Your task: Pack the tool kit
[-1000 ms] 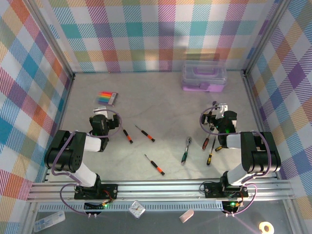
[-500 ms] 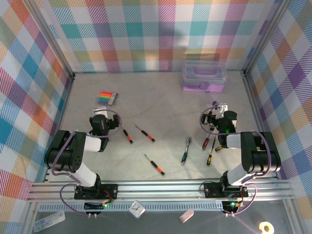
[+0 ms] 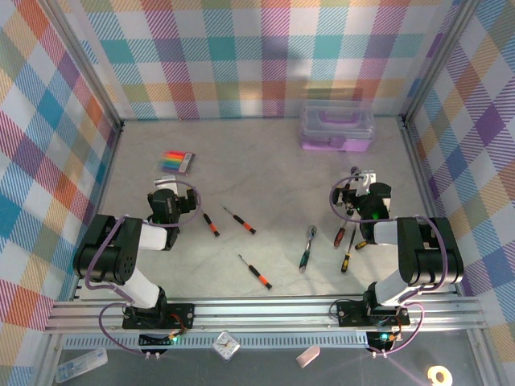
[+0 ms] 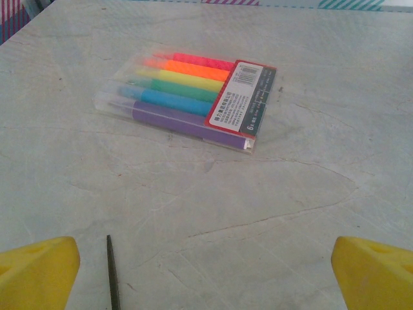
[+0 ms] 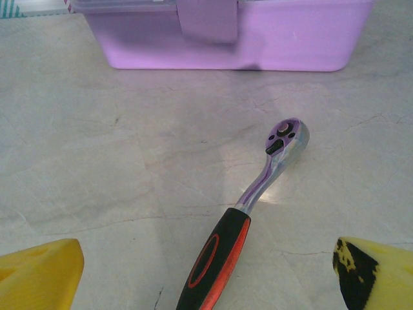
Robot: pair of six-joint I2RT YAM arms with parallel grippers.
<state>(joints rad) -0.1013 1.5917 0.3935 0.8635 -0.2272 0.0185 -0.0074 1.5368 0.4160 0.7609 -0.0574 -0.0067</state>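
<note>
Grey marbled bench carries everything, closed in by pastel plaid walls. Furthest left, towards the back, lies a flat clear pack of six highlighters, its colours running from pink through orange, yellow, green and blue to purple.

Just nearer than the pack is the left gripper. Its yellow fingertips are spread wide apart and hold nothing. Bare bench lies between them, and a thin dark metal shaft pokes in at the lower edge of the left wrist view; I cannot tell which tool it belongs to.

Right of that arm, three small screwdrivers with black-and-orange handles lie loose and well apart: one beside the arm, a second next to it, and a third nearer the front rail. Further right lies a chrome ratchet wrench with a dark handle.

Three more screwdrivers lie clustered by the right arm.

The purple plastic box stands at the back right with its clear lid down and its purple latch flap hanging over the front wall.

Between the box and the cluster, the right gripper also stands wide apart and holds nothing. A second ratchet wrench, with a black-and-red handle, lies on the bench between its fingertips without touching them, its chrome head pointing towards the box.
</note>
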